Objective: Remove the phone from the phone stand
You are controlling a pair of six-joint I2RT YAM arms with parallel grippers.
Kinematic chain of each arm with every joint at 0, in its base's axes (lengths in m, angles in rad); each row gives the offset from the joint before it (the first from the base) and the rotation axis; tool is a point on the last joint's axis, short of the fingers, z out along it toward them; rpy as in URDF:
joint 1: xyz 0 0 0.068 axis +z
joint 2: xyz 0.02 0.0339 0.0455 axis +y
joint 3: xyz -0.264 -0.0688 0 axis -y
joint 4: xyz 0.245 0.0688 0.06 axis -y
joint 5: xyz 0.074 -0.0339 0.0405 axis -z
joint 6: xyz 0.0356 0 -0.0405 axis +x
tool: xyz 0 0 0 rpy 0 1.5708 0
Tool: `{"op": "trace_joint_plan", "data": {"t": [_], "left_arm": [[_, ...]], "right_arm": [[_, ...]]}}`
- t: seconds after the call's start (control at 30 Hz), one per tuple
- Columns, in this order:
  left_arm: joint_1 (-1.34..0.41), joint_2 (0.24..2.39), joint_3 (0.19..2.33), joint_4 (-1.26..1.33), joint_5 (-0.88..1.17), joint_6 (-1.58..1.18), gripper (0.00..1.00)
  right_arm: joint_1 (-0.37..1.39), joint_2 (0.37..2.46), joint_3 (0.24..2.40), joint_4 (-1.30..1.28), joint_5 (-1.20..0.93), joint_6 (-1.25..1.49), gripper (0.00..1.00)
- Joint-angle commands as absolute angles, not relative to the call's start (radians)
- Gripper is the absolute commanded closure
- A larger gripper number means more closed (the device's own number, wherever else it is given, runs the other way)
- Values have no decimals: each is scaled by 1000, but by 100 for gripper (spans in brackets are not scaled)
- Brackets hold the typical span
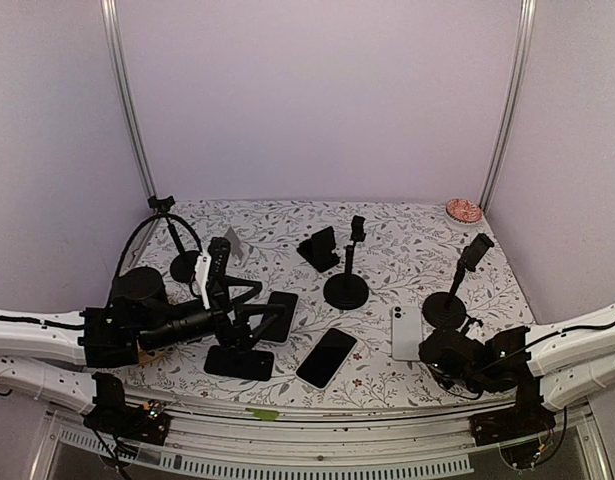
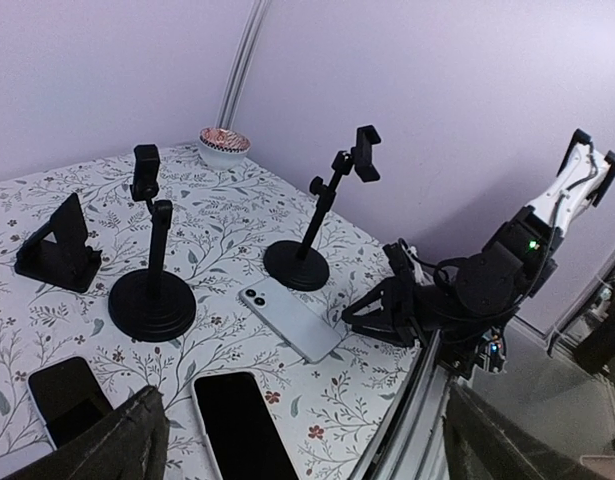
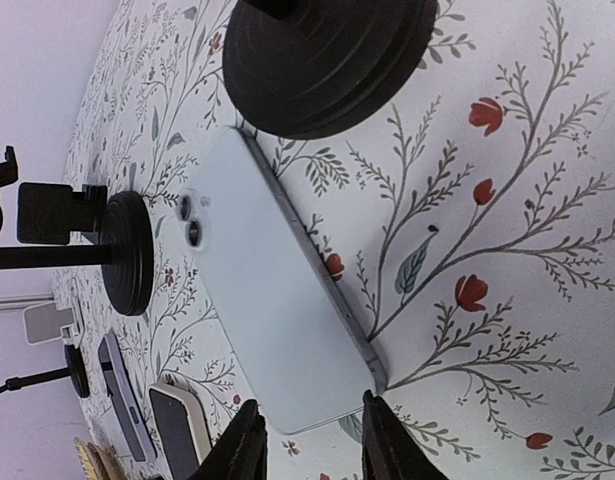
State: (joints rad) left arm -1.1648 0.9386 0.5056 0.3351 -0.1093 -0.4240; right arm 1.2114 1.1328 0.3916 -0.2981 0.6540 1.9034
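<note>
A light blue phone [image 1: 406, 332] lies face down on the floral table; it also shows in the left wrist view [image 2: 287, 320] and the right wrist view [image 3: 267, 300]. My right gripper [image 1: 439, 350] [image 3: 312, 445] is open, low over the table, its fingertips [image 3: 245, 440] flanking the phone's near end. A black phone [image 1: 327, 357] [image 2: 242, 425] lies flat at the centre front. A dark phone [image 1: 278, 315] [image 2: 65, 400] sits by a stand with a flat black base [image 1: 239, 362]. My left gripper [image 1: 249, 318] [image 2: 307, 455] is open and empty beside it.
A pole stand on a round base [image 1: 346, 290] [image 2: 152, 300] is mid-table. A tilted clamp stand [image 1: 449, 305] [image 2: 297, 265] is right of it. A small wedge stand [image 1: 319, 248] [image 2: 55, 250], a thin stand [image 1: 177, 262] at the back left, and a patterned bowl [image 1: 464, 210] [image 2: 224, 145] also stand here.
</note>
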Motion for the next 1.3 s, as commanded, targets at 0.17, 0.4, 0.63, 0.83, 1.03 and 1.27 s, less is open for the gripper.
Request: {"op": "trace_joint_plan", "data": {"t": [0.17,0.4,0.63,0.83,1.03,1.27], "left_arm": [[-1186,930,489,332,-126,-430,4],[-1189,939,491,333,-141,-424,4],[-1189,949,492,332,-153,-419,4],[-1190,941,490,325,-169,-416,4],[-1190,940,490,327,-176,-415,4],[-1190,939,489,326,-175,-415,4]], "right_arm": [[1202,1049,341,-313,655,1936,64],[1189,994,398,-312,699,1759,49],[1121,970,549,-350,765,1256,14],[1046,867,581,-328,738,980,11],[1043,733,659,-128,513,593,8],[997,861,952,-219,533,409,2]]}}
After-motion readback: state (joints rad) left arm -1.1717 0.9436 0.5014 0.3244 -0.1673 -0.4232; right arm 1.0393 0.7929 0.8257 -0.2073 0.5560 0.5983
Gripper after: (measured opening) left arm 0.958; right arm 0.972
